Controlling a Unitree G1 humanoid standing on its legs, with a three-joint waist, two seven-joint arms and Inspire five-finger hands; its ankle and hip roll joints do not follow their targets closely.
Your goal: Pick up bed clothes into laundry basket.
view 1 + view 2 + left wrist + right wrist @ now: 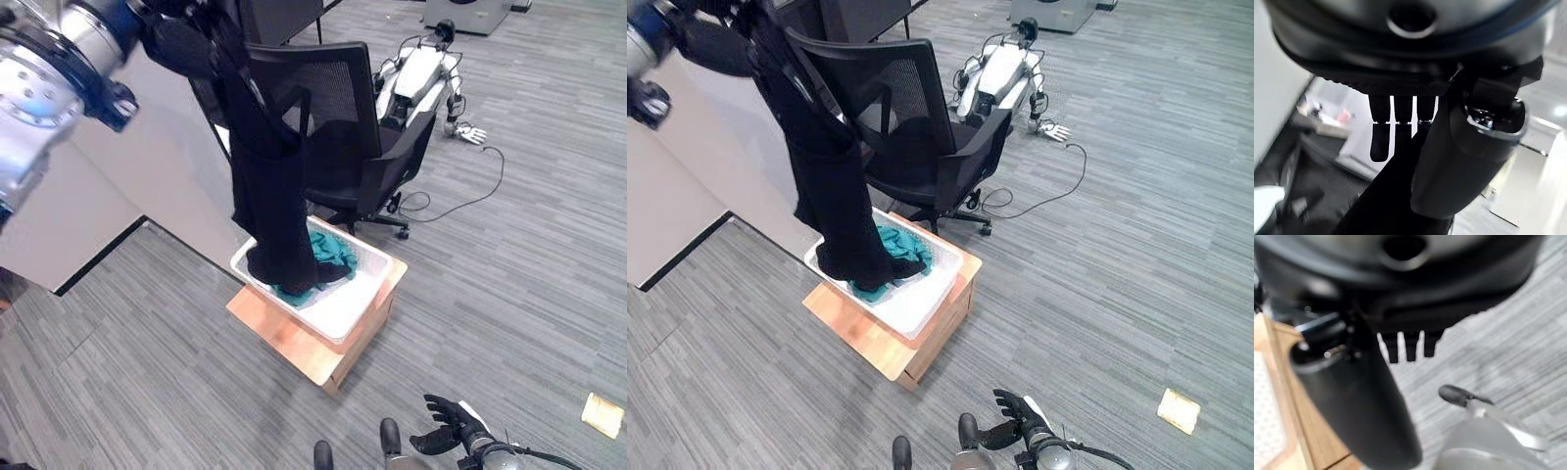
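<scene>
Grey striped carpet floor is running throughout; black mesh office chair is standing beside a pale wall panel, another robot lying behind.

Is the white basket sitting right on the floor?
No, the white laundry basket sits on top of a wooden box, and the box is what stands on the floor.

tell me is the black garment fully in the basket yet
Not yet: the black garment hangs from the left hand, only its lower end inside the white basket.

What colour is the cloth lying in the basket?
Teal cloth in the white basket, clearest in the left eye view.
</scene>
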